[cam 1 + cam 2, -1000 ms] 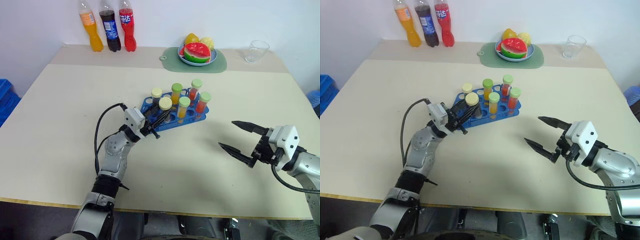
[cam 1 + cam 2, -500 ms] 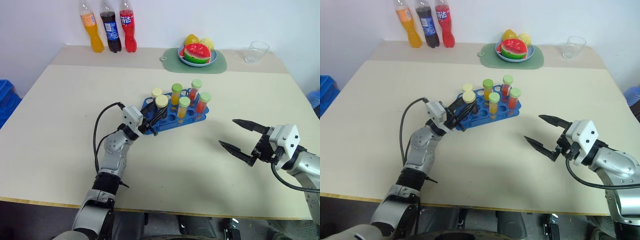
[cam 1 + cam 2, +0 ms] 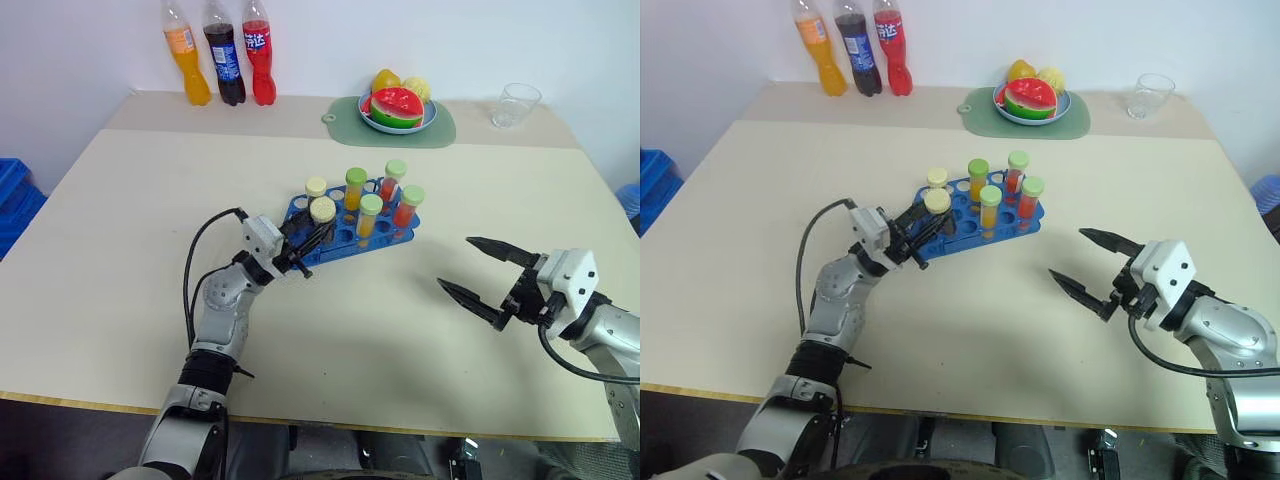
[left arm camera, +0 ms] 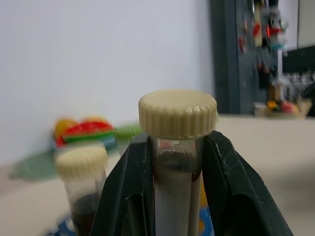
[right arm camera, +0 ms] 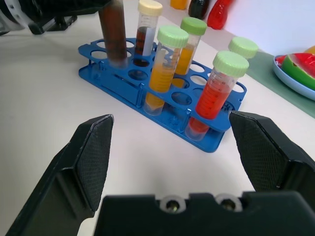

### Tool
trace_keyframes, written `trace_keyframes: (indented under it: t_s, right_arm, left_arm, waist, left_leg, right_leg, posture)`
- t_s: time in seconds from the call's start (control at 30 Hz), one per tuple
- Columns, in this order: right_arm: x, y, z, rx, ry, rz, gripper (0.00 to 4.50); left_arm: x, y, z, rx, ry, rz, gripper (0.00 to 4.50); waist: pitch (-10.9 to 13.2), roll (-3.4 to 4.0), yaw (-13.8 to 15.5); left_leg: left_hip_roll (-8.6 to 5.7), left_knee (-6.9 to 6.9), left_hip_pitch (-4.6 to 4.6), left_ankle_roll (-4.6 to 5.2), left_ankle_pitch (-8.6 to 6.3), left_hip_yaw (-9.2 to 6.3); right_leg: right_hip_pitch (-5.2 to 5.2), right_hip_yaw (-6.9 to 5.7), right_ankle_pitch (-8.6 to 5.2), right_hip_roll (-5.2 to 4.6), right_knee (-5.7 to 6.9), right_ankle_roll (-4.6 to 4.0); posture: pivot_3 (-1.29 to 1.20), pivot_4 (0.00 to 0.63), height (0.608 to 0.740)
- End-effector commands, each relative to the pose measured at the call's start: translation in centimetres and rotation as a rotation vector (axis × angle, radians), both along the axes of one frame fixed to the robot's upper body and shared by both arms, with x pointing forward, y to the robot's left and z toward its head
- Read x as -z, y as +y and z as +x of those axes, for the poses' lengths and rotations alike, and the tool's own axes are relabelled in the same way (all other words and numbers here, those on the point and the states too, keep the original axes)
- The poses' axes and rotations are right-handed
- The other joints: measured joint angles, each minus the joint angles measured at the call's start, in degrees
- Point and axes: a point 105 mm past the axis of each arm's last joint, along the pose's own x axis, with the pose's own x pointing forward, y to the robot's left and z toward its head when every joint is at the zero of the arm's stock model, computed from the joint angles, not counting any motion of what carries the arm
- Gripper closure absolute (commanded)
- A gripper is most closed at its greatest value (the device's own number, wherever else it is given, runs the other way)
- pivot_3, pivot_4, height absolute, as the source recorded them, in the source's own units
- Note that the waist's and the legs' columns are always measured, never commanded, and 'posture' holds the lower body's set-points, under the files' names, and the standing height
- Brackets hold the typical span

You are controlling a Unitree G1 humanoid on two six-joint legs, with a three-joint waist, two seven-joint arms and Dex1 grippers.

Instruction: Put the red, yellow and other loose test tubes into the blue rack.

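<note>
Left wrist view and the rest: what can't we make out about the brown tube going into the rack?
- Brown tube, left wrist view: lower end cut off by the frame and flanked by fingers; tip unseen.
- Blue rack, right wrist view: tube blurred; target hole unclear.
- Eye views: left gripper hides the tube's body.

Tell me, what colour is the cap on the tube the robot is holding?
Cream, on the held tube; the left wrist view shows it best.

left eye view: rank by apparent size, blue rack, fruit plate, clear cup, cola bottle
1. blue rack
2. cola bottle, though it is farther away
3. fruit plate
4. clear cup
All but the rack stand at the far edge, so they look smaller.
</note>
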Motion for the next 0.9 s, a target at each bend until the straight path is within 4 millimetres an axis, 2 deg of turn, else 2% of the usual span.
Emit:
trace_keyframes:
  t_s: [0.03, 0.2, 0.3, 0.43, 0.57, 0.63, 0.77, 0.9]
  right_arm:
    - [-0.7, 0.3, 0.0, -0.002, -0.046, 0.003, 0.35]
    - [-0.6, 0.3, 0.2, 0.0, -0.049, 0.01, 0.35]
    - [-0.5, 0.5, 0.4, -0.004, -0.05, 0.015, 0.35]
    - [-0.4, 0.6, 0.8, -0.003, -0.056, 0.019, 0.35]
    - [-0.1, 0.4, 1.2, 0.034, -0.055, 0.038, 0.35]
    - [0.2, 0.2, 1.7, 0.077, -0.045, 0.059, 0.35]
    - [2.0, -1.7, 2.3, 0.209, 0.013, 0.083, 0.35]
    - [3.6, -3.6, 2.4, 0.322, 0.049, 0.1, 0.35]
  left_arm:
    - [0.8, 0.3, 0.2, -0.014, 0.031, 0.022, 3.69]
    - [0.9, 0.3, 0.1, 0.006, 0.054, 0.01, 3.69]
    - [0.3, -0.3, -0.4, 0.092, 0.079, -0.032, 2.19]
    - [-0.3, -0.2, 0.2, 0.049, 0.067, -0.023, 0.18]
    - [-0.8, 0.5, 0.0, 0.033, 0.061, -0.002, 0.08]
    - [-1.3, 1.6, 0.2, 0.007, 0.076, -0.029, 0.08]
    - [-1.4, 4.2, -0.3, -0.054, 0.089, -0.026, 0.08]
    - [-1.0, 7.4, -2.1, -0.095, 0.121, 0.022, 0.08]
  waist:
    - [0.0, 0.0, -0.2]
    - [0.0, 0.0, -0.1]
    - [0.0, 0.01, -0.2]
    - [0.0, 0.0, -0.1]
    - [0.0, 0.0, -0.1]
    - [0.0, 0.0, -0.2]
    - [0.0, 0.01, -0.3]
    - [0.0, 0.02, -0.4]
  left_leg:
    - [0.01, -0.01, -0.01, 0.03, -0.02, 0.01]
    - [0.02, -0.04, 0.0, 0.05, -0.03, 0.01]
    - [0.02, -0.03, 0.0, 0.05, -0.03, 0.01]
    - [0.02, -0.02, -0.04, 0.05, -0.03, 0.01]
    - [0.02, -0.03, -0.05, 0.05, -0.03, 0.0]
    - [0.03, -0.04, -0.05, 0.04, -0.03, 0.01]
    - [0.05, -0.04, -0.05, 0.04, -0.03, 0.01]
    - [0.1, -0.13, -0.08, 0.04, -0.03, -0.02]
  right_leg:
    - [-0.04, 0.0, 0.0, 0.0, 0.0, 0.0]
    - [-0.05, -0.01, 0.0, 0.0, 0.01, 0.0]
    - [-0.05, -0.01, 0.0, 0.0, 0.01, 0.0]
    - [-0.08, -0.01, 0.0, 0.0, 0.01, 0.0]
    - [-0.09, -0.01, 0.0, 0.0, 0.02, 0.0]
    - [-0.13, -0.01, 0.0, 0.0, 0.04, 0.0]
    - [-0.14, 0.0, 0.0, -0.01, 0.06, -0.01]
    - [-0.23, 0.02, 0.0, -0.03, 0.08, -0.01]
  posture:
    - [0.0, 0.15, 0.74]
    - [0.0, 0.15, 0.74]
    - [0.0, 0.15, 0.74]
    - [0.0, 0.15, 0.74]
    - [0.0, 0.15, 0.74]
    - [0.0, 0.15, 0.74]
    - [0.0, 0.15, 0.74]
    - [0.0, 0.15, 0.74]
